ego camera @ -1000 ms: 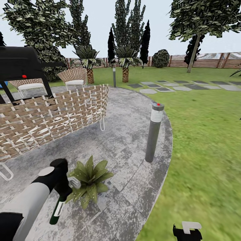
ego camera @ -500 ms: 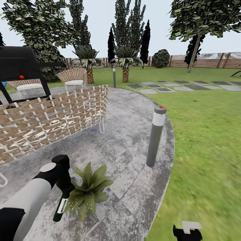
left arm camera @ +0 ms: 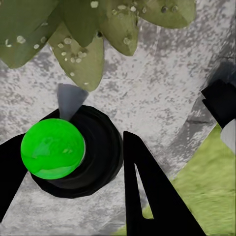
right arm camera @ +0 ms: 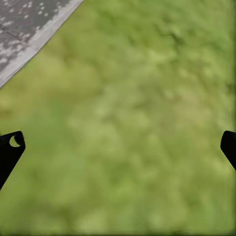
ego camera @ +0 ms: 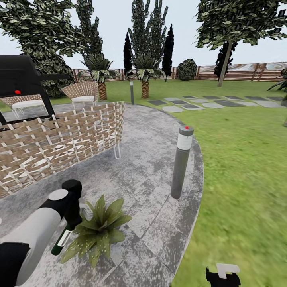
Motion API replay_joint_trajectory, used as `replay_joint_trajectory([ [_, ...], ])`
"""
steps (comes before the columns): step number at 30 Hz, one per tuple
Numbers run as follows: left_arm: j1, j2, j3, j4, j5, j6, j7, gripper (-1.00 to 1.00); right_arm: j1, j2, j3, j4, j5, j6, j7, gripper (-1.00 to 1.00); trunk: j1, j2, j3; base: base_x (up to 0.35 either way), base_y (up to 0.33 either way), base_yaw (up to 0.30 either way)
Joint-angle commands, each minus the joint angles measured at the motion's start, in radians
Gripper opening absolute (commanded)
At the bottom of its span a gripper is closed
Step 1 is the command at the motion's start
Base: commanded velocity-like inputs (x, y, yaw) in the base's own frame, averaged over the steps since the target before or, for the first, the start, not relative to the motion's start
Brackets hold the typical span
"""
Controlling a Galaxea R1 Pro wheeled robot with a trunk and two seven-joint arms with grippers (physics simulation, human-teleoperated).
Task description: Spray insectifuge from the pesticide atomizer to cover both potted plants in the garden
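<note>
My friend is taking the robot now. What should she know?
Left pincer: shut on the atomizer, a dark bottle with a green cap, held right beside one potted plant on the grey patio.
Right pincer: open, holding nothing, over the lawn.
Done: atomizer picked up and brought to this plant; droplets speckle its leaves.
Left: finish covering this plant if needed, then find and spray the second one.

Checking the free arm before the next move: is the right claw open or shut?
Open. In the right wrist view the right claw has its two black fingertips at opposite edges, with bare lawn between them.
</note>
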State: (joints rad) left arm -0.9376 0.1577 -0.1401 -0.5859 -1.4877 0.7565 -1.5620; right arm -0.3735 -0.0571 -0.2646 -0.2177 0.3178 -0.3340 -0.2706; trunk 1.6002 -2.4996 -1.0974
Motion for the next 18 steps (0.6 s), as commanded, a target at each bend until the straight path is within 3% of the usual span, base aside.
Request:
replay_joint_trajectory([
  [1,0.000,0.000,-0.005,-0.001,-0.005,0.007,-0.009,-1.00,-0.001,0.000,-0.007,0.001,0.010,-0.004,-0.002,1.00,0.000,0.000,-0.001,0.000,0.000,-0.021],
  [6,0.000,-0.005,-0.004,-0.001,-0.005,0.005,-0.009,-1.00,-0.001,-0.001,-0.007,0.001,0.010,-0.004,-0.001,1.00,0.000,0.000,-0.001,0.000,0.047,-0.006],
  [14,-0.001,-0.012,-0.004,-0.002,-0.003,0.006,-0.009,-1.00,-0.001,0.000,-0.007,0.001,0.010,-0.004,-0.002,1.00,0.000,0.000,-0.001,0.082,0.283,0.000],
  [18,-0.001,-0.012,-0.004,-0.003,-0.003,0.005,-0.009,-1.00,-0.001,0.000,-0.007,0.001,0.010,-0.004,-0.002,1.00,0.000,0.000,0.001,0.094,0.079,-0.157],
])
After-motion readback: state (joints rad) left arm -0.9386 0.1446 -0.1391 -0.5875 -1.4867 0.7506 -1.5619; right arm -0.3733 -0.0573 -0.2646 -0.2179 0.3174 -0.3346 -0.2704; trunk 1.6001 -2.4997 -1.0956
